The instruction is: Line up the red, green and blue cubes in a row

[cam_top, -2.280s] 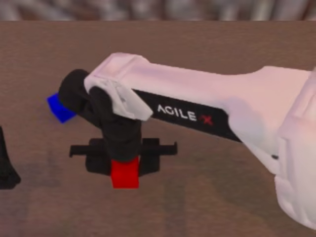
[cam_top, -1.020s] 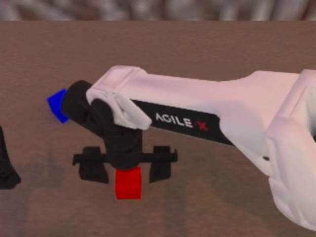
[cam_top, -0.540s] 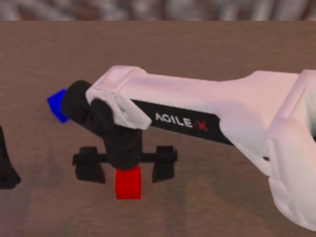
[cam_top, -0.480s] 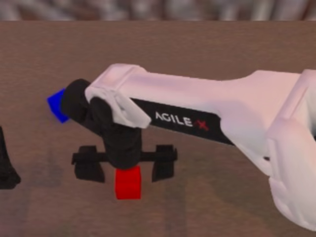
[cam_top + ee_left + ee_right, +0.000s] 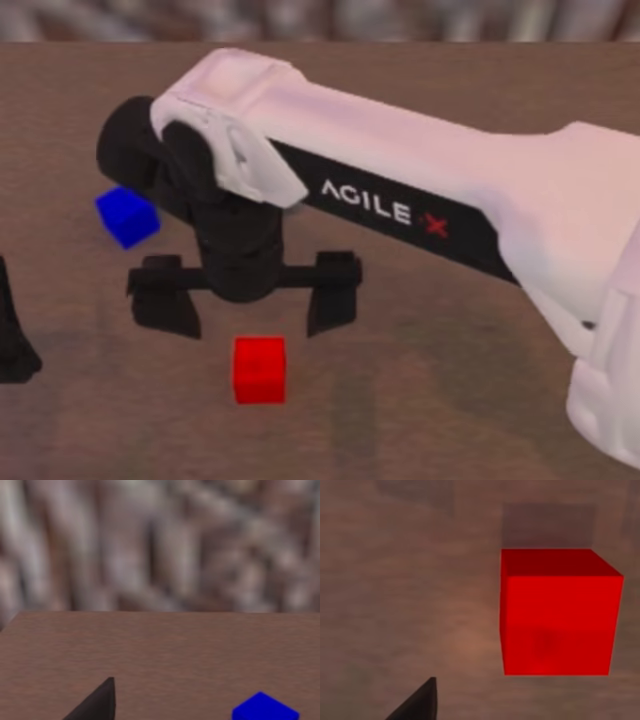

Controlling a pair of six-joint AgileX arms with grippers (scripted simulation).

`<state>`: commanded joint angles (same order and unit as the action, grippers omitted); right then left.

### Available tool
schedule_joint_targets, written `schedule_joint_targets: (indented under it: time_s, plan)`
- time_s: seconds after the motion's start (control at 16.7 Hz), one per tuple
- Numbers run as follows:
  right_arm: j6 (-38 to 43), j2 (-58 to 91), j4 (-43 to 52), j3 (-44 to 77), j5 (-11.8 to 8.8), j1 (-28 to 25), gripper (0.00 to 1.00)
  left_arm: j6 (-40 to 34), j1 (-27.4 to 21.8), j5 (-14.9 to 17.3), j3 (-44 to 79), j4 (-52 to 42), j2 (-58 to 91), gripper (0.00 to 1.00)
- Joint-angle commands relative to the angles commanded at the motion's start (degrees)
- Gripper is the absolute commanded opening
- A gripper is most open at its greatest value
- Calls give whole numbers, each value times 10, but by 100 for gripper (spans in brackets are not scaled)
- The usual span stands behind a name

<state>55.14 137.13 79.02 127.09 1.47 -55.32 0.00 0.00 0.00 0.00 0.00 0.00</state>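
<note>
As red cube [image 5: 259,369] was left on table [image 5: 420,400], right gripper [image 5: 245,300] hung above, fingers spread, empty. Blue cube [image 5: 127,216] sat apart; green unseen. Next pick judged due. Left gripper [image 5: 12,340] parked at left edge, finger state not discernible.

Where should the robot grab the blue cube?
Probably from straight above, one finger on each of two opposite flat sides of the blue cube. It sits flat on the table, turned a little, so the left gripper would likely need to twist to match.
</note>
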Motion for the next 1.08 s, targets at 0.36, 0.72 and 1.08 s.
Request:
schedule_joint_targets:
  time_s: [0.36,0.72,1.08]
  plan:
    - [-19,0,-4,-4,0,14,100,0,0,0,0,0,0,100]
    - [-204,-18,-21,-39,-2,122,100,0,0,0,0,0,0,100]
    - [-519,-45,-45,-113,-7,293,100,0,0,0,0,0,0,100]
